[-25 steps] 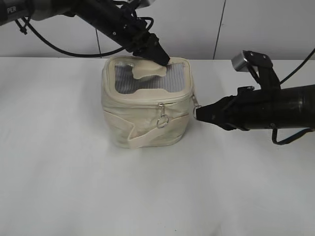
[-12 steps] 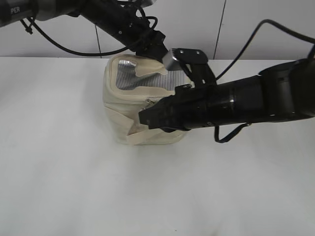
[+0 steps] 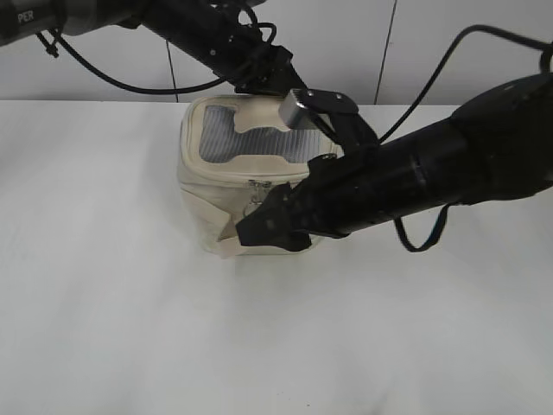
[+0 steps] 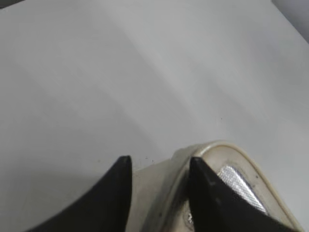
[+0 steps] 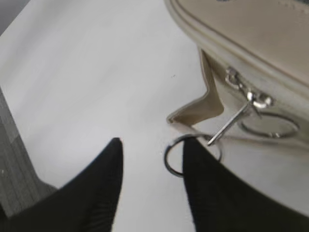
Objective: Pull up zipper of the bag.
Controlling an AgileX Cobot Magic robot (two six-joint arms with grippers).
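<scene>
One bag (image 3: 229,177) was seen standing upright on the white table (image 3: 112,328), toward the far middle of it, with two arms closed in around it. Its grey see-through top panel (image 3: 246,143) was bone-shaped, and one flat strap (image 3: 226,244) hung across the front face. The zipper (image 3: 242,179) ran along the top rim; two silver ring pulls were counted in the right wrist view, one ring (image 5: 268,126) lying flat against the fabric and the other ring (image 5: 181,153) swung out on its link toward the right gripper (image 5: 152,159). That gripper's two fingers were seen parted, with table surface visible between them; the swung-out ring lay against the inner edge of one finger (image 5: 212,188), but no grip on it could be confirmed, so the gripper was read as released. In the exterior view the right gripper (image 3: 252,232) was placed low at the bag's front, covering much of the front face and right side. The left gripper (image 4: 157,181) was set at the bag's back top edge, its two fingers spread with the cream rim between them and not clenched. Wide bare table was left in front of the bag and to its left; the right side was crowded by the right arm (image 3: 432,177), and the back edge by the left arm (image 3: 207,35).
</scene>
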